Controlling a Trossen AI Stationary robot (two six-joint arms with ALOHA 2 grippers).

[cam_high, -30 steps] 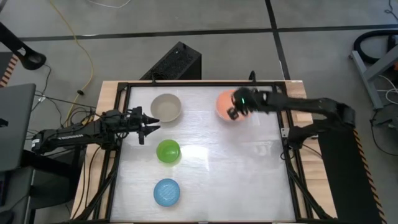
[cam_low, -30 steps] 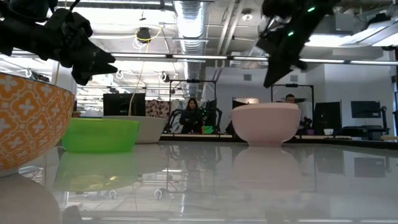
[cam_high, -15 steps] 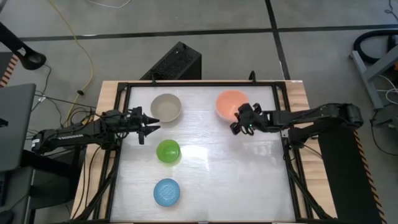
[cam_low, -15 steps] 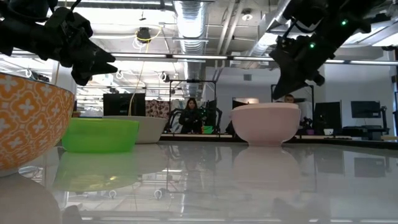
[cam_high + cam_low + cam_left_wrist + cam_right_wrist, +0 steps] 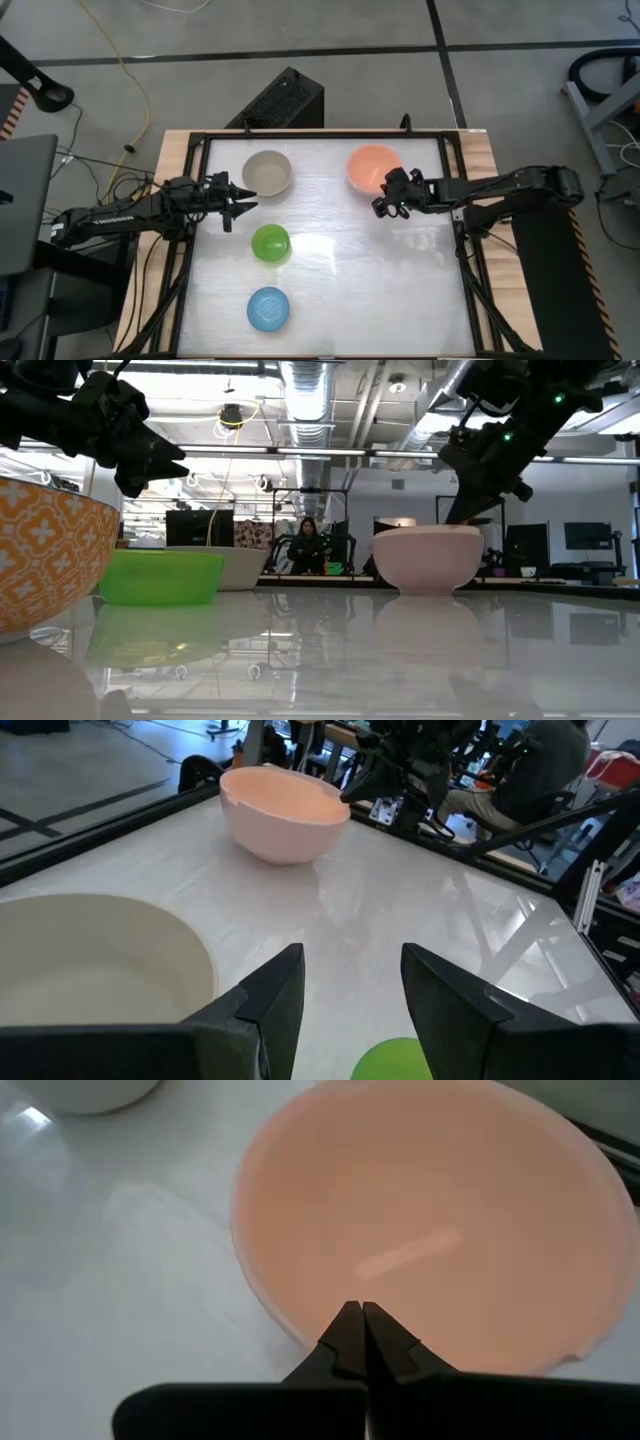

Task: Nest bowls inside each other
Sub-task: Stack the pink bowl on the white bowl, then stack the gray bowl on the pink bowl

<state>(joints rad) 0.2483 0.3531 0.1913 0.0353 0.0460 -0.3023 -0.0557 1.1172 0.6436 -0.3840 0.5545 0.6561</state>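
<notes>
A salmon-pink bowl (image 5: 368,165) stands on its base at the far right of the table, with a grey-beige bowl (image 5: 267,172) at the far left. A green bowl (image 5: 270,243) and a blue bowl (image 5: 269,309) stand nearer, left of centre. My right gripper (image 5: 358,1310) is shut and slants down, its tip over the pink bowl's inner wall just inside the near-right rim (image 5: 455,528). My left gripper (image 5: 243,208) hovers open between the grey-beige and green bowls and holds nothing. My right gripper points its shut fingertips (image 5: 350,1325) slanting down from the table's right at the pink bowl's near-right rim. Whether they touch the rim or the inner wall, I cannot tell. The bowl stands upright on the table.
A black frame (image 5: 462,240) runs along the table's edges. In the low view a bowl with an orange-patterned wall (image 5: 40,550) stands nearest, at the left. Bare tabletop (image 5: 400,290) lies to the near right. People sit in the room beyond the table.
My right gripper has come down and toward the table's near edge, from above the pink bowl's far part to its near-right rim, turning a little on the way. It has stayed shut. The bowls stand where they were.
</notes>
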